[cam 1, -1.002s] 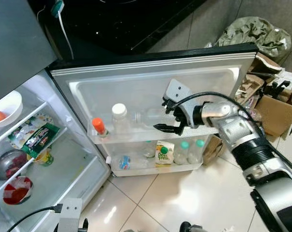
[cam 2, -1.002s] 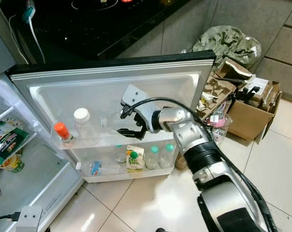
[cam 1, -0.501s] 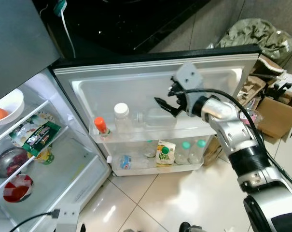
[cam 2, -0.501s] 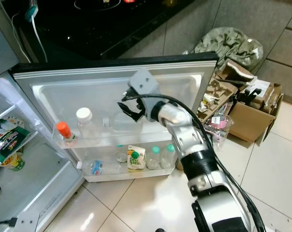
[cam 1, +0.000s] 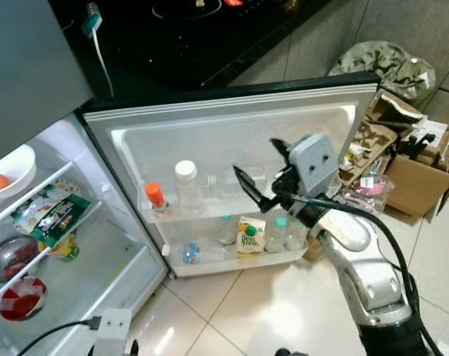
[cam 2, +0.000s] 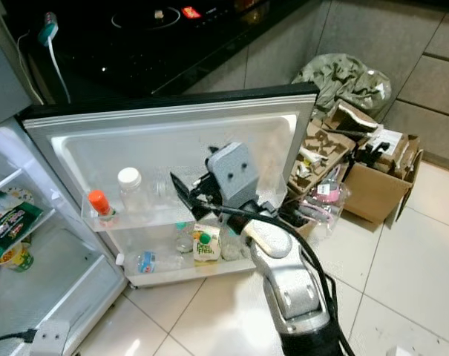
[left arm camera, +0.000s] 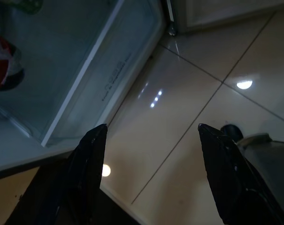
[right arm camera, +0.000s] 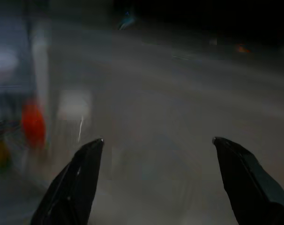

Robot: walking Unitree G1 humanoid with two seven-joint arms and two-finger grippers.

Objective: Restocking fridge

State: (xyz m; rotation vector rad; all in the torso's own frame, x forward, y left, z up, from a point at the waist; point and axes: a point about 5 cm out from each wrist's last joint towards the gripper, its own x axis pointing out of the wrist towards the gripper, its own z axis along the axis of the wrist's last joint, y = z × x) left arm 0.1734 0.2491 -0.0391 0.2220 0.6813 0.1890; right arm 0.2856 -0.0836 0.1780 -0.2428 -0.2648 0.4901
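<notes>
Open fridge door (cam 1: 231, 133) at frame centre, right pincer (cam 1: 260, 176) spread wide before it — gripping nothing.

Upper door shelf (cam 1: 209, 208), left of centre: one orange-capped bottle (cam 1: 155, 197), one white-capped bottle (cam 1: 185, 180), one clear bottle (cam 1: 235, 182) lying just behind the pincer. Lower door shelf: one juice carton (cam 1: 248, 236), two green-capped bottles (cam 1: 277, 231), one small bottle (cam 1: 226, 230), and one lying on its side (cam 1: 192, 252). Left pincer (left arm camera: 151, 136) — fingers wide apart, empty — hangs over the floor tiles (left arm camera: 188, 93) by the fridge's lower edge.
</notes>
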